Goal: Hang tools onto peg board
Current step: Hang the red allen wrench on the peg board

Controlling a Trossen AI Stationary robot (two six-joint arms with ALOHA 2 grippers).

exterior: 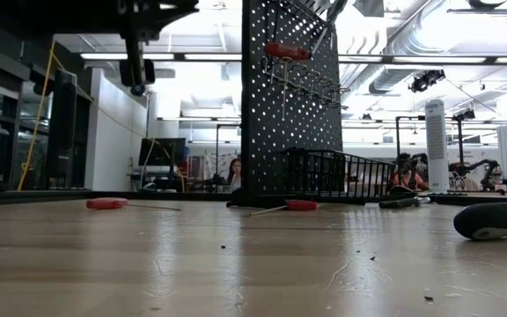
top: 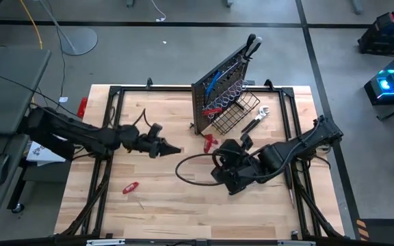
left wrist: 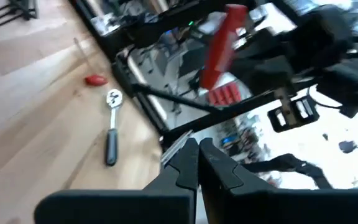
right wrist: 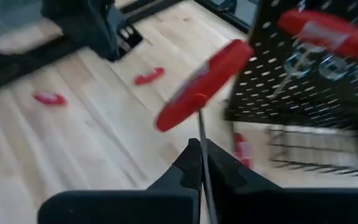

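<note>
The right gripper point(right wrist: 201, 158) pinches the thin steel shaft of a red T-handle key point(right wrist: 201, 84) beside the perforated black peg board point(right wrist: 316, 74); the left gripper point(left wrist: 197, 152) is closed, empty.

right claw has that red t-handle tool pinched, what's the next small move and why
Probably bring it to the left claw, which opens to take the red handle. The right claw is shut on the thin shaft of the red T-handle tool, the board is just ahead, and a similar red tool already hangs there.
</note>
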